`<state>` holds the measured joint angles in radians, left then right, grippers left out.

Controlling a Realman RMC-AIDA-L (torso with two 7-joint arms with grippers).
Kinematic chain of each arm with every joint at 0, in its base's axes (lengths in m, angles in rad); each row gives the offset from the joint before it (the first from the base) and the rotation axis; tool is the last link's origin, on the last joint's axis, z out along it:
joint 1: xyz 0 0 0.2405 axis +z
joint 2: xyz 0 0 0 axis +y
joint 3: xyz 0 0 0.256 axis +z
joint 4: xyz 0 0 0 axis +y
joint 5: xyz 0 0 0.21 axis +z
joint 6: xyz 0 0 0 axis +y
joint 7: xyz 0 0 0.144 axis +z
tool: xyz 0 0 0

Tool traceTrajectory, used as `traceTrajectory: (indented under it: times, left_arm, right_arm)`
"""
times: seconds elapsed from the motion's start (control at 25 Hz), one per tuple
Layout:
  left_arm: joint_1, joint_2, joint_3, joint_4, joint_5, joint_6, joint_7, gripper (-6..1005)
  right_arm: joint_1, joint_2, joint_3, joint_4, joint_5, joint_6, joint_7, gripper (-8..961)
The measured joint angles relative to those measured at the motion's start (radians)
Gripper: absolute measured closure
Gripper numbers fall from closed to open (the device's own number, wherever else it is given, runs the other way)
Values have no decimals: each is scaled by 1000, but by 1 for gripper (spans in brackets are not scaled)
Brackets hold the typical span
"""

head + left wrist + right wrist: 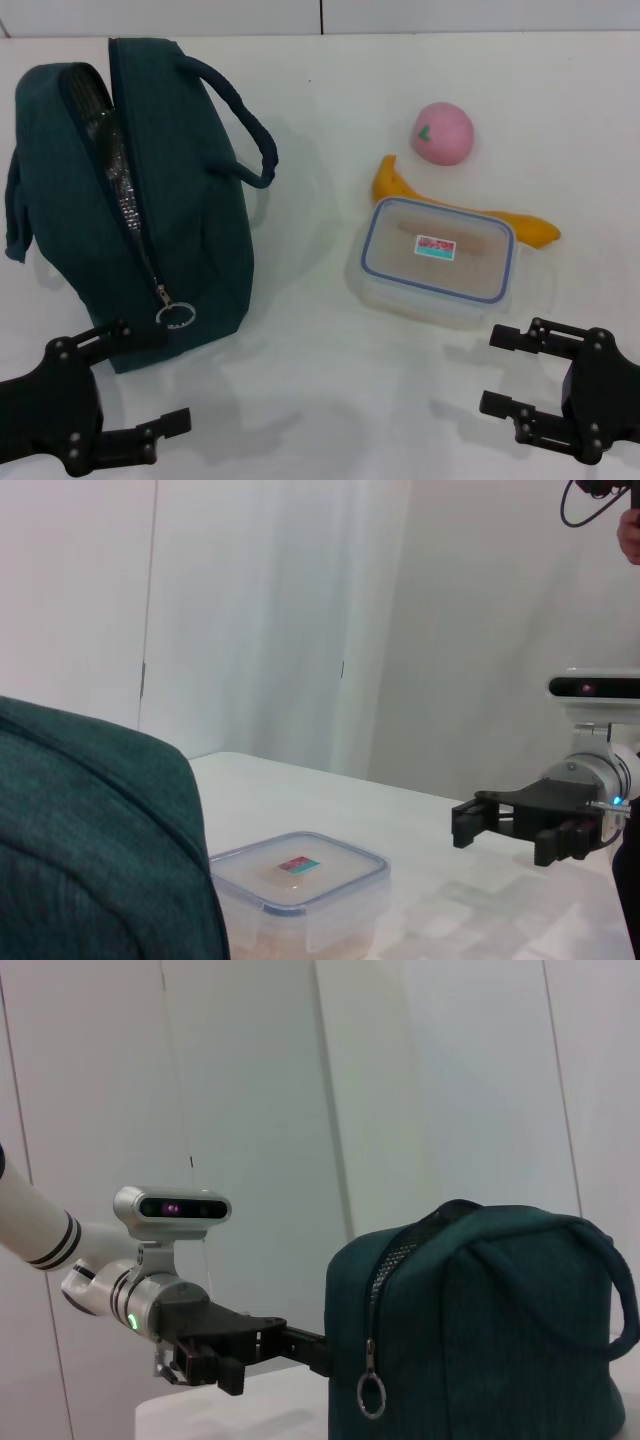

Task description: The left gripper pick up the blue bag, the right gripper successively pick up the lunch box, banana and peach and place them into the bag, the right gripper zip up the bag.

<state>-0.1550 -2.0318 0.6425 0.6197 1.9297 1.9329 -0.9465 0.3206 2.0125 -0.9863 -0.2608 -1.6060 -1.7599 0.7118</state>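
1. Four task items on the white table (330,400), none lifted yet: dark teal fabric lunch bag (180,230) with silver foil lining, clear rectangular plastic lunch box (438,257) with blue-rimmed lid, long curved yellow-orange banana (400,187), small round pink peach (443,133).
2. Bag upright, zipper partly open along the top, metal ring pull (177,316) hanging at the end nearest the robot; one loop handle (240,120) arching over the side facing the lunch box.
3. Lunch box just beside the bag on the robot's right; banana touching the lunch box's far edge; peach just beyond the banana, farthest from the robot.
4. Black two-fingered left gripper (150,390) low at the bag's near end, fingers spread wide, holding nothing, upper finger close to or brushing the bag's base — cannot tell which.
5. Bag's long axis running away from the left gripper; handles up and beyond, so likely a reach forward and upward over the bag.
6. Black two-fingered right gripper (505,372) near the lunch box's near edge, fingers apart, empty, touching nothing; clearly the nearer arm to the box.
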Motion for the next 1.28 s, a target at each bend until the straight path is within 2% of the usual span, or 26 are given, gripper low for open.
traceTrajectory:
  times: [0.52,0.76,1.0,1.08,1.16,1.28]
  left_arm:
    - [-1,-1,-3,0,-14,17,-29,110]
    - [-25,13,-7,-5,-143,97,-212,112]
    - [-40,28,-8,-19,-321,98,-358,113]
    - [-46,33,-11,-20,-410,93,-453,113]
    - [-59,42,-31,-21,-456,74,-564,114]
    - [-97,58,-112,-27,-469,25,-727,115]
  right_arm:
    - [2,0,0,0,0,2,0,332]
    - [2,0,0,0,0,2,0,332]
    - [2,0,0,0,0,2,0,332]
    - [2,0,0,0,0,5,0,333]
    - [3,0,0,1,0,8,0,333]
    - [4,0,0,1,0,10,0,333]
